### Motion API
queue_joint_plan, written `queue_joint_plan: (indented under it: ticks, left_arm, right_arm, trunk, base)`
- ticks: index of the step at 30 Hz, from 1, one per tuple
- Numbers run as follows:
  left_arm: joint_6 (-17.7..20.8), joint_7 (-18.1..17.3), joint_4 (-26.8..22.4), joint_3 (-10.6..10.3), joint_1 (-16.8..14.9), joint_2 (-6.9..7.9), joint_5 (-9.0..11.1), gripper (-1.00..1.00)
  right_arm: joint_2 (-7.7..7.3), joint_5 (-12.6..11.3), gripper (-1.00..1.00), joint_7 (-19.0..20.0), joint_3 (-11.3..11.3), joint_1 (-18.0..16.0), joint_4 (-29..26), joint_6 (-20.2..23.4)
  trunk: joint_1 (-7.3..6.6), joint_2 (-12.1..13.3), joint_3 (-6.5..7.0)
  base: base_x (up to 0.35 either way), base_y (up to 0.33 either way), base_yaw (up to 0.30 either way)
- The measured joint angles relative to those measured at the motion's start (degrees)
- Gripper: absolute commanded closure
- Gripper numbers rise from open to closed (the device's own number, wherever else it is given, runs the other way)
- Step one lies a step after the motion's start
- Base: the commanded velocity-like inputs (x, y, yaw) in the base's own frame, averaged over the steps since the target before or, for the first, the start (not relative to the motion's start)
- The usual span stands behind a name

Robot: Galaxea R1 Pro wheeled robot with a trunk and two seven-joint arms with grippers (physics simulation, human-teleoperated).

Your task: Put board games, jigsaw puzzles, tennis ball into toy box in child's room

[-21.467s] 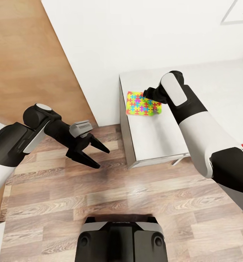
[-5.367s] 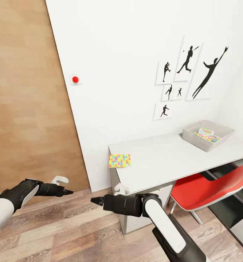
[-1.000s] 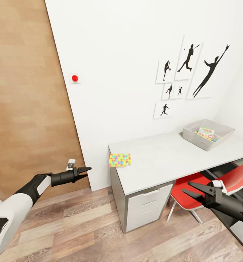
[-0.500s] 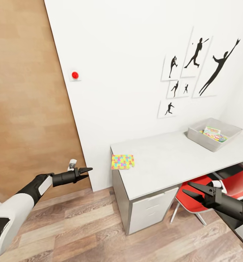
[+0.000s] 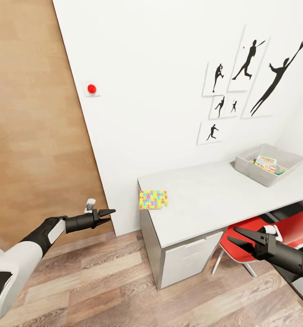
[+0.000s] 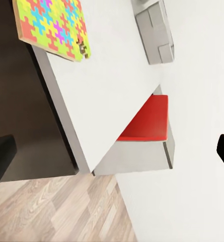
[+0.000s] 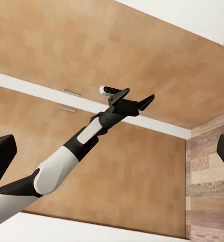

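Since 0.5 s ago: whole head view shifted slightly, so the camera moved; both arms hold the same pose. Left pincer (image 5: 106,214) jaws apart, empty, over wood-plank floor (image 5: 92,281), near the brown wooden door panel (image 5: 33,136). Right pincer (image 5: 240,240) jaws apart, empty, below the table front edge, just before the red chair seat (image 5: 292,222).

Multicoloured jigsaw-patterned flat square (image 5: 153,199) lies at the left end of the light grey table (image 5: 206,200), overhanging that edge slightly. Light grey sloping-sided toy box (image 5: 269,163) sits at the far right against the wall, printed boxes inside. Table top between them is bare. Black silhouette pictures (image 5: 260,77) hang above.
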Motion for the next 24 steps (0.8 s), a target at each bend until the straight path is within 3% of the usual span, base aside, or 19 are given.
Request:
queue_joint_plan:
  ticks: [24]
  left_arm:
    - [-0.09, -0.08, -0.04, -0.07, 0.00, 0.03, -0.11, -1.00]
  right_arm:
    - [0.00, 0.00, -1.00, -0.08, -0.01, 0.00, 0.09, 0.00]
  trunk:
    - [0.00, 0.00, -2.25]
  base:
    - [0.079, 0.038, 0.000]
